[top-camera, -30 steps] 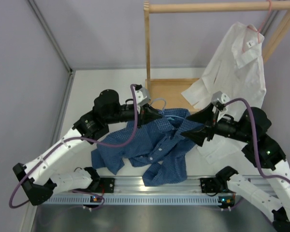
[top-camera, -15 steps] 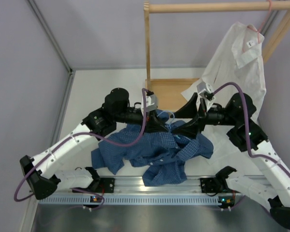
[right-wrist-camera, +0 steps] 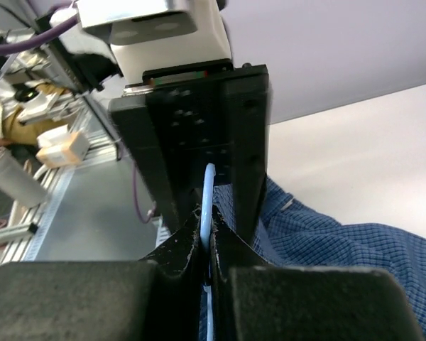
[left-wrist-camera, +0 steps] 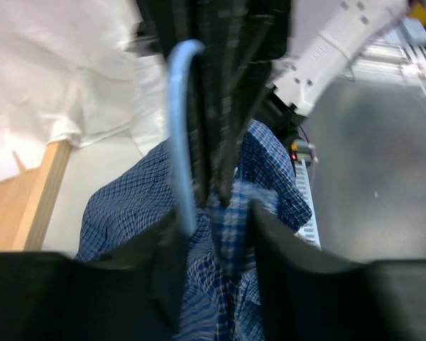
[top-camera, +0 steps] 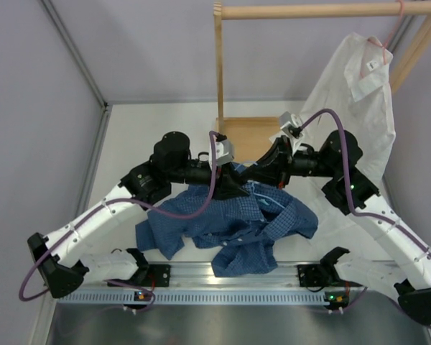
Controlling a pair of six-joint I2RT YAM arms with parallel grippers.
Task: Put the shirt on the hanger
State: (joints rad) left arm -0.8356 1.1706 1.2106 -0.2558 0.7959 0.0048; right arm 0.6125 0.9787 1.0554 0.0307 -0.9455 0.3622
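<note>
The dark blue checked shirt point(top-camera: 230, 223) lies crumpled on the table in front of both arms. Over its collar end the two grippers meet nose to nose. My right gripper point(right-wrist-camera: 207, 238) is shut on the thin light blue wire of the hanger point(right-wrist-camera: 209, 188), which runs straight up between its pads. My left gripper point(left-wrist-camera: 216, 220) faces it with jaws apart; the hanger wire point(left-wrist-camera: 181, 128) passes by its left finger, and shirt cloth point(left-wrist-camera: 128, 206) shows behind the gap. In the top view the left gripper point(top-camera: 237, 188) and right gripper point(top-camera: 262, 175) nearly touch. Most of the hanger is hidden there.
A white shirt point(top-camera: 352, 93) hangs on a pink hanger point(top-camera: 386, 44) from the wooden rack's bar point(top-camera: 309, 11) at the back right. The rack's wooden base point(top-camera: 248, 133) lies just behind the grippers. A metal rail point(top-camera: 230, 277) runs along the near edge.
My right gripper swung left to the hanger and shut on its wire. My left gripper, shut a second ago, has opened. The shirt's collar end shifted slightly rightward.
</note>
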